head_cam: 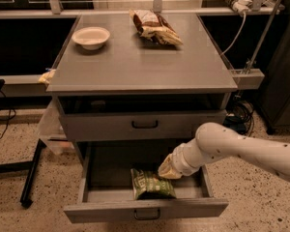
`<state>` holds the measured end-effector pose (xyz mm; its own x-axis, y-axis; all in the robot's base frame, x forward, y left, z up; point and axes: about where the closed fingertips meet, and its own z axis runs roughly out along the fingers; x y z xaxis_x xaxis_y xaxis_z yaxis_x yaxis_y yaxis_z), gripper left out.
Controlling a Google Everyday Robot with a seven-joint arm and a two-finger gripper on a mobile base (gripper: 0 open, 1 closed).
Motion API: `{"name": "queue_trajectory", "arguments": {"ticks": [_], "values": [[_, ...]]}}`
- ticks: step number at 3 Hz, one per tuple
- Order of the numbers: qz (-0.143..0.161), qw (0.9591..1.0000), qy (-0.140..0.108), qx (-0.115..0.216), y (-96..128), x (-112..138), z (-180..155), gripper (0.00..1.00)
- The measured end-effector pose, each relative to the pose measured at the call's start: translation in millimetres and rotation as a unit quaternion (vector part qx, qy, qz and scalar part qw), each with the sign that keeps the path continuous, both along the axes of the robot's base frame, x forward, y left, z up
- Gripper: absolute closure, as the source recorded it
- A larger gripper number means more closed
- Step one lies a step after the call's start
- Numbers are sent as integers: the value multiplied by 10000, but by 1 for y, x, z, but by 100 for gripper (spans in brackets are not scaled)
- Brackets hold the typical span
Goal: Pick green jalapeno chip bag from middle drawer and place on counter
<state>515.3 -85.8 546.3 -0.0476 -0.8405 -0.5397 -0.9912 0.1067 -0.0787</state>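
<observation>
The green jalapeno chip bag (152, 185) lies flat in the open middle drawer (145, 208), near its front panel. The arm reaches in from the right, and my gripper (167, 170) hangs over the drawer at the bag's upper right corner, close above it. Whether it touches the bag does not show. The counter (145, 62) is the flat grey top of the cabinet above.
A white bowl (91, 36) sits at the counter's back left and a brown and white snack bag (154, 27) at the back middle. A closed drawer front with a black handle (145, 124) sits above the open drawer. A black stand leg (31, 173) is on the floor at left.
</observation>
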Motion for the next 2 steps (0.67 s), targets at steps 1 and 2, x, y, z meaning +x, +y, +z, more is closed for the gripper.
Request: {"name": "queue_trajectory", "arguments": {"ticks": [1, 2], "values": [[69, 9996, 35, 266, 16, 9, -41, 82], [97, 9989, -6, 455, 26, 14, -65, 59]]}}
